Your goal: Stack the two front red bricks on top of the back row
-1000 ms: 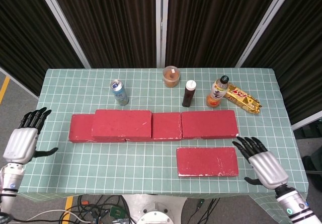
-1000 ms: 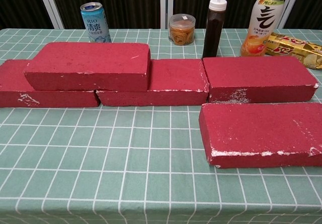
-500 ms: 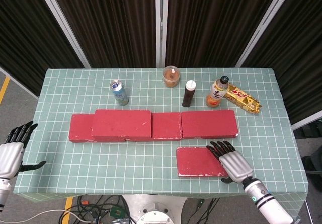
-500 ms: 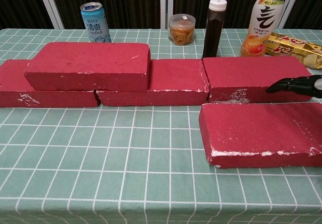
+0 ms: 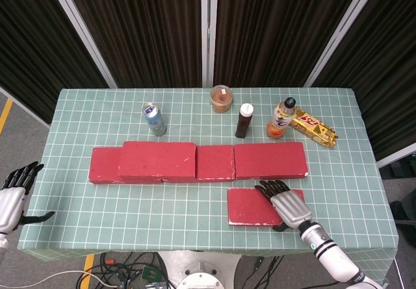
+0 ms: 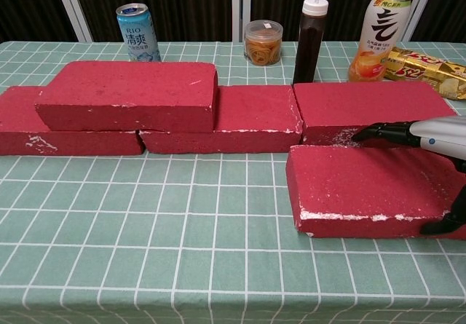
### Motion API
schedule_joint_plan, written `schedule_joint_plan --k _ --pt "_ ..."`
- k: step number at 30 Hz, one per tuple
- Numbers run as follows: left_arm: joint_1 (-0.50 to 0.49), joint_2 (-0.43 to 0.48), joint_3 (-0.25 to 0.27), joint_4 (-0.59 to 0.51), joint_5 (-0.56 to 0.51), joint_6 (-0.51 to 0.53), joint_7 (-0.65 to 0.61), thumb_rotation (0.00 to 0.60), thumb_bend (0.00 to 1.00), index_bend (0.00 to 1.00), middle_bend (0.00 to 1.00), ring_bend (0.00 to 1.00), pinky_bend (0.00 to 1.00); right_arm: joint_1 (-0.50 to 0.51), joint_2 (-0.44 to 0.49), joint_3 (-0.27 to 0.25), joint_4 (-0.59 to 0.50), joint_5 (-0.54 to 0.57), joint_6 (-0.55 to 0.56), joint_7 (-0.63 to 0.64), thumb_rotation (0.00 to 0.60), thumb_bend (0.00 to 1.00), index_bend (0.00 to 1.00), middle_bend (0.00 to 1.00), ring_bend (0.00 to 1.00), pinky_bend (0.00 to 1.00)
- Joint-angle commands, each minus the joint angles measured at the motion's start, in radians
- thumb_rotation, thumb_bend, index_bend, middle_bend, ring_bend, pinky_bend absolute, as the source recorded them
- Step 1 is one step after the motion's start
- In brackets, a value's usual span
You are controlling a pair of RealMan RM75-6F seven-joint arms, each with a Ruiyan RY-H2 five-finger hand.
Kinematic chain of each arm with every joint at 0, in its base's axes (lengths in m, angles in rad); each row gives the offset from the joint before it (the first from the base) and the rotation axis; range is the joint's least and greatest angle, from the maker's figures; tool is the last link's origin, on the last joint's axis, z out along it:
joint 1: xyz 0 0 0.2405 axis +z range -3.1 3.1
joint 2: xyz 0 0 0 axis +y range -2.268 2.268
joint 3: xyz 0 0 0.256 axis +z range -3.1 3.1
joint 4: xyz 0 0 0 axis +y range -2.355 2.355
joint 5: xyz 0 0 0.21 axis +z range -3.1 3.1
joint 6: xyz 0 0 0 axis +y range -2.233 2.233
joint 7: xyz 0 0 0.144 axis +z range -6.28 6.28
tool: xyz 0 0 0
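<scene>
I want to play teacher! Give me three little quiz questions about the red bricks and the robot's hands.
1. True or false: one red brick already lies on top of the back row.
2. Which hand is over the front brick: A left, B right?
3. What blue drink container stands behind the bricks?

Key:
1. True, the stacked brick sits on the row's left part.
2. B, the right hand covers the front brick; the left hand is off the table.
3. The can.
</scene>
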Motion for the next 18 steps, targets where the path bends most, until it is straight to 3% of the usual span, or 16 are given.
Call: schedule_joint_plan --k 1,12,18 --pt "0.008 -0.006 -0.009 0.007 0.005 -0.005 -0.004 0.600 0.00 0.03 0.00 0.00 0.00 0.012 -0.011 -0.008 0.016 0.002 -0.006 0.010 0.600 0.00 0.00 0.00 0.00 0.00" --pt "0.028 -0.002 -0.032 0.009 0.011 -0.045 -0.008 0.600 0.00 0.03 0.00 0.00 0.00 0.029 -0.027 -0.027 0.033 0.013 0.008 0.042 0.600 0.00 0.00 0.04 0.00 0.01" --pt "0.034 0.003 -0.043 0.005 0.016 -0.063 -0.011 0.600 0.00 0.03 0.00 0.00 0.00 0.028 -0.034 -0.036 0.043 -0.007 0.023 0.075 0.600 0.00 0.00 0.16 0.04 0.14"
